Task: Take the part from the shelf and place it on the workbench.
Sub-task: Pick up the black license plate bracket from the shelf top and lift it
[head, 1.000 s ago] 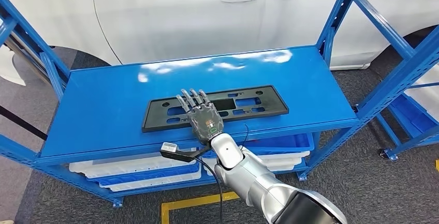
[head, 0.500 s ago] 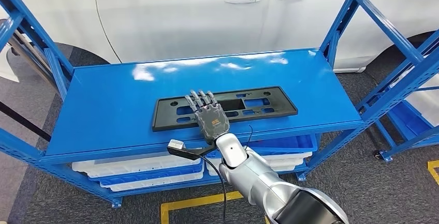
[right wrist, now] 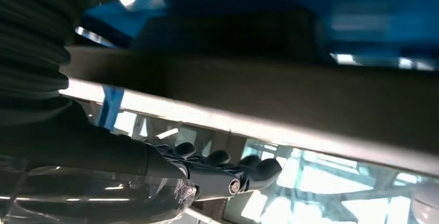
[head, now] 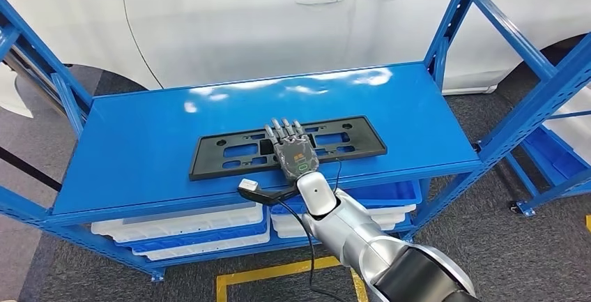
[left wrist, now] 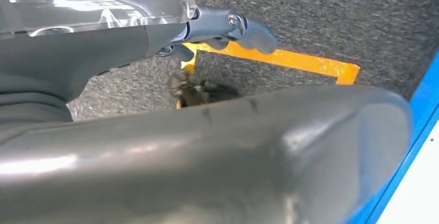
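Note:
The part is a long black plate frame with slots, lying flat on the top board of the blue shelf, near its front edge. My right hand lies palm down on the middle of the frame, fingers stretched out toward its far edge, gripping nothing. In the right wrist view the same hand shows with straight fingers next to the dark slab of the frame. My left hand hangs over grey carpet with nothing in it, thumb held apart from the fingers.
A white car stands close behind the shelf. Blue uprights rise at the shelf's corners. White and blue bins fill the level below. Yellow floor tape marks the carpet in front.
The camera has swayed slightly. My right hand has slid a little to the right along the frame and farther over it; the frame has stayed in place.

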`<state>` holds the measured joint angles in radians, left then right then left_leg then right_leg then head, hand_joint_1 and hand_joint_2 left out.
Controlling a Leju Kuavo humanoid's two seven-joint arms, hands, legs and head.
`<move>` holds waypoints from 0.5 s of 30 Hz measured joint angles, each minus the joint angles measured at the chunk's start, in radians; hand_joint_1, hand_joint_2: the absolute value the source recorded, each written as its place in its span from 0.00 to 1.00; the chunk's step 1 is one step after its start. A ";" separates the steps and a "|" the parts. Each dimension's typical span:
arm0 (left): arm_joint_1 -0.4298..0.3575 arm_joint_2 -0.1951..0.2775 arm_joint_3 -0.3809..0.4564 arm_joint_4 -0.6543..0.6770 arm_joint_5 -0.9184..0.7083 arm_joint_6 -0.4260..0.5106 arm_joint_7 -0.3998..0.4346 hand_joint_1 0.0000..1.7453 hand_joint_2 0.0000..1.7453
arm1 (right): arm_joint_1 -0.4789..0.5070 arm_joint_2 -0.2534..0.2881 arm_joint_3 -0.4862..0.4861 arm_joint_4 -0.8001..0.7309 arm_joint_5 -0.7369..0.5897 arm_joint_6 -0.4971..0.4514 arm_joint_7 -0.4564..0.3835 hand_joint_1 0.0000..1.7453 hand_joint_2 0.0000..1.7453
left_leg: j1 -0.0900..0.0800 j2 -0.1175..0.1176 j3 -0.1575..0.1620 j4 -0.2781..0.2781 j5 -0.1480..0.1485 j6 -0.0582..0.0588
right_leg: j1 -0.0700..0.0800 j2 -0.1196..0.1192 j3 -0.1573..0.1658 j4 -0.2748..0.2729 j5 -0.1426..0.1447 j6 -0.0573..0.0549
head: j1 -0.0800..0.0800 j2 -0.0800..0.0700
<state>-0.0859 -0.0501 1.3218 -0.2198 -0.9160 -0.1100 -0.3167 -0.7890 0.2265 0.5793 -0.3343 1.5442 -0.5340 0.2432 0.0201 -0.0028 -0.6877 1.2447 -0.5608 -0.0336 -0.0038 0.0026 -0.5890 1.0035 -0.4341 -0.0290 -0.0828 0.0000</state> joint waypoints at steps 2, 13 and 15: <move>0.002 0.000 0.000 0.000 -0.002 -0.003 -0.006 0.00 0.00 | -0.002 -0.010 -0.009 0.008 -0.006 0.019 0.005 1.00 1.00 | 0.000 0.000 -0.016 0.038 0.004 -0.002 | 0.001 0.000 0.002 0.001 -0.001 0.000 | 0.000 0.000; -0.002 0.006 0.000 0.000 0.005 -0.015 -0.028 0.00 0.00 | -0.013 -0.022 -0.021 0.021 0.023 0.029 -0.007 1.00 1.00 | -0.001 0.000 0.114 -0.244 0.126 0.051 | 0.000 0.003 -0.043 0.100 -0.063 0.047 | 0.000 0.000; -0.003 0.006 0.000 0.000 0.005 -0.015 -0.029 0.00 0.00 | -0.013 -0.023 -0.022 0.023 0.024 0.029 -0.007 1.00 1.00 | -0.001 0.001 0.112 -0.243 0.126 0.055 | -0.002 0.003 -0.110 0.239 -0.125 0.055 | 0.000 0.000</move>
<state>-0.0885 -0.0438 1.3217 -0.2201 -0.9108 -0.1252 -0.3456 -0.8019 0.2037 0.5577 -0.3112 1.5678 -0.5051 0.2360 0.0189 -0.0022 -0.5759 1.0014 -0.4346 0.0210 -0.0061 0.0052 -0.6992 1.2430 -0.5596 0.0255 -0.0824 0.0000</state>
